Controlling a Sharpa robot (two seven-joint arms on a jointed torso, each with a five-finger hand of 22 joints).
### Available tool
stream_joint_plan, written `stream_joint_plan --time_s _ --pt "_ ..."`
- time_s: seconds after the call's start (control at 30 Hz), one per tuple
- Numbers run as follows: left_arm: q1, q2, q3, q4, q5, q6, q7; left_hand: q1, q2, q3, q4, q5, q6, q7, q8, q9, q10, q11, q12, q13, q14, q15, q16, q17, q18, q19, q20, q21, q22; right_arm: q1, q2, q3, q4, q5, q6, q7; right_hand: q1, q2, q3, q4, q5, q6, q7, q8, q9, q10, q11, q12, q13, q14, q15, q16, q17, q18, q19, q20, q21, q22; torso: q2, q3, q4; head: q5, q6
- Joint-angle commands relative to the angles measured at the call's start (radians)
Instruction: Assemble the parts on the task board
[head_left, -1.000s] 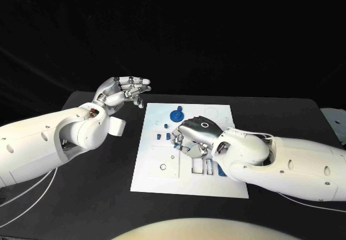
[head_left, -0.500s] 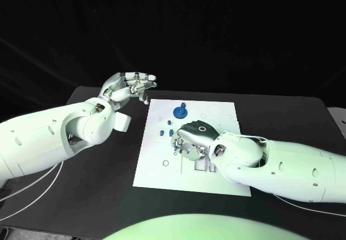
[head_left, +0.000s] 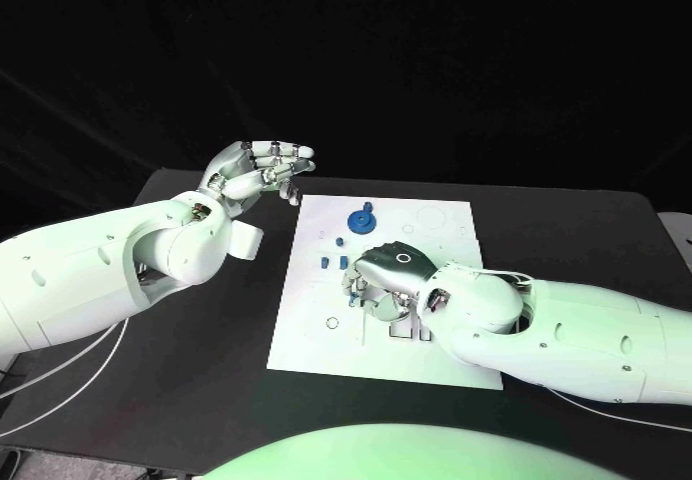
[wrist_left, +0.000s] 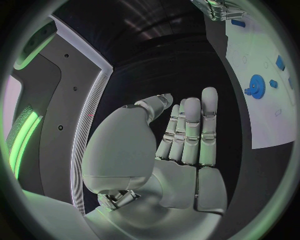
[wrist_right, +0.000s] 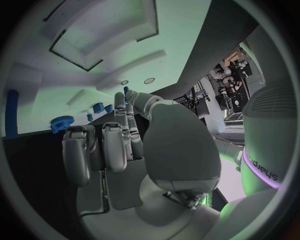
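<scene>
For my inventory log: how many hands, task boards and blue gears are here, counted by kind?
hands: 2, the left hand and the right hand
task board: 1
blue gear: 1
Total: 4
The small blue parts are left out; the right hand may hide some.

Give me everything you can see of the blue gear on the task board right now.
The blue gear looks like plastic: a round toothed disc with a small raised piece at its top. It lies near the far end of the white task board, beyond the right hand, which does not touch it. The left hand is off the board's far left corner.
</scene>
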Motion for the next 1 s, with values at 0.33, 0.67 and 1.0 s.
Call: stream_joint_plan --time_s 0.33,0.67,1.0 --pt "0.001 0.001 0.001 0.003 0.004 0.007 0.002 0.010 0.002 0.001 -0.005 0.006 -0.008 0.002 -0.003 -0.001 -0.009 0.001 0.006 0.001 -0.008 -0.002 -0.005 -0.002 0.015 -0.001 -0.001 -0.005 -0.001 -0.003 0.008 -0.002 -0.014 -0.018 0.032 0.004 -0.011 -0.002 -0.004 0.002 -0.002 0.006 0.001 0.003 0.002 -0.001 -0.001 -0.004 0.001 0.066 -0.004 0.005 0.045 -0.009 0.067 -0.007 -0.002 0.196 0.000 -0.0001 0.0003 0.002 -0.005" --pt "0.001 0.000 0.001 0.004 0.004 0.006 0.002 0.010 0.003 0.000 -0.005 0.006 -0.009 0.002 -0.003 -0.001 -0.012 0.002 0.009 0.002 -0.010 -0.001 -0.005 -0.002 0.015 -0.001 0.000 -0.006 -0.002 -0.006 0.015 -0.003 -0.020 -0.019 0.037 0.008 -0.011 -0.002 -0.004 0.002 -0.002 0.006 0.001 0.003 0.002 -0.001 -0.001 -0.004 0.001 0.066 -0.004 0.005 0.045 -0.009 0.067 -0.007 -0.002 0.196 0.000 0.0000 0.0003 0.003 -0.010" --pt "0.001 -0.001 0.001 0.005 0.003 0.005 0.002 0.010 0.003 0.000 -0.005 0.006 -0.009 0.002 -0.003 -0.001 -0.012 0.002 0.009 0.002 -0.010 -0.001 -0.005 -0.002 0.015 -0.001 0.000 -0.006 -0.002 -0.008 0.027 -0.005 -0.029 -0.021 0.059 0.002 -0.014 -0.001 -0.004 0.002 -0.005 0.005 0.001 0.003 0.003 -0.001 -0.001 -0.005 0.002 0.065 -0.005 0.005 0.044 -0.009 0.066 -0.007 -0.003 0.195 0.000 -0.0003 0.0009 0.003 -0.013"
